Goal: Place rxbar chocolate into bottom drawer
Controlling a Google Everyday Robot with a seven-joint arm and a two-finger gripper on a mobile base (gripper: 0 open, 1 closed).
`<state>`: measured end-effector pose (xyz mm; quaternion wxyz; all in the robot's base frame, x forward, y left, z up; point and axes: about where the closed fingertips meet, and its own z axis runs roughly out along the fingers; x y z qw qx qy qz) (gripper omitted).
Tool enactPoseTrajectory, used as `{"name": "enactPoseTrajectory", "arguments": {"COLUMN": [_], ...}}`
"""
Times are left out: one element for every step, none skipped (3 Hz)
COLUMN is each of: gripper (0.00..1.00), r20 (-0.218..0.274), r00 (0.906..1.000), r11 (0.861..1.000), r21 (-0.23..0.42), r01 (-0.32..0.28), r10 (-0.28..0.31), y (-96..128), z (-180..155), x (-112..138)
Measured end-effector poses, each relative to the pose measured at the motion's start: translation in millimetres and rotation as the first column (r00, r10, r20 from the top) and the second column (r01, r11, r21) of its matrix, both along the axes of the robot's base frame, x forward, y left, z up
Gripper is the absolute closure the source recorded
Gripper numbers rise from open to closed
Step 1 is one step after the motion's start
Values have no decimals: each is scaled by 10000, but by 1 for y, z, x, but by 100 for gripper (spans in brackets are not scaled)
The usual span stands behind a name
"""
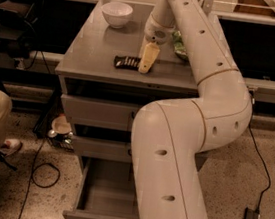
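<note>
Gripper (pixel 147 65): mine, lowered to the table (pixel 93 42), tip at the right end of the rxbar chocolate (pixel 126 62).
Grip width: I cannot tell.
Rxbar chocolate: lies flat near the table's front edge.
Bottom drawer (pixel 103 198): pulled out.
White bowl (pixel 116 14): back left of the table.
</note>
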<state>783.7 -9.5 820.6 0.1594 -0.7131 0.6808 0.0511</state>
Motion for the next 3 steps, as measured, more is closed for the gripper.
{"name": "enactPoseTrajectory", "arguments": {"gripper": [97, 100, 100], "r20": [36, 37, 38], "r00": [10000, 10000, 10000], "r11": [10000, 10000, 10000], "r21": [13, 14, 17], "r01": [5, 7, 9], "r10": [-5, -8, -9], "y": [0, 0, 0], "z": [6, 7, 8], "x": [-2, -2, -3]}}
